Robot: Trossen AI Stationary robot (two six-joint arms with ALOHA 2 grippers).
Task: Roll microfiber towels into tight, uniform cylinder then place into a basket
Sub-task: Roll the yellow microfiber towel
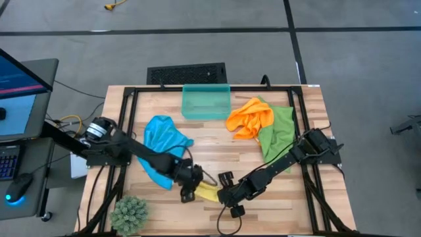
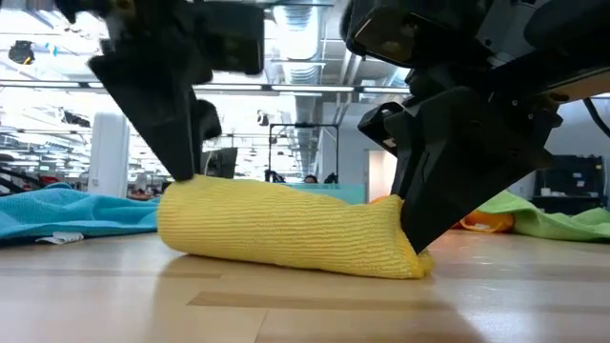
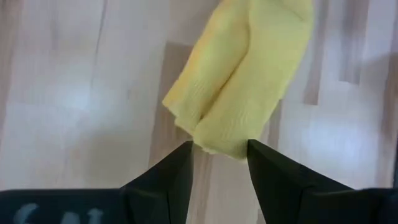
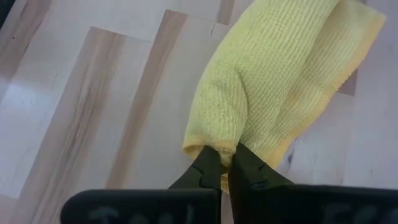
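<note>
The right gripper point(image 4: 225, 167) is clenched on one end of the rolled yellow towel point(image 1: 208, 192), pinching a small fold of cloth between its fingertips. The left gripper point(image 3: 219, 149) stands parted at the roll's other end, its fingers astride the cloth but not squeezing it. The roll lies flat on the wooden table point(image 1: 217, 148), well in front of the teal basket point(image 1: 206, 103), toward the table's near edge, with the blue towel point(image 1: 161, 139) beside it on the left-arm side. Its long axis runs roughly across the table, tilted so the right-gripper end sits slightly farther from the basket. In the low view the roll point(image 2: 286, 227) is a stout cylinder, though the right wrist view shows a loose outer flap trailing along one side. The likely trouble: with only one end pinched, lifting could let the free end sag and the flap unwind, spoiling the tight shape. The orange towel point(image 1: 248, 117) and green towel point(image 1: 279, 130) lie heaped just beside the basket, untouched.
</note>
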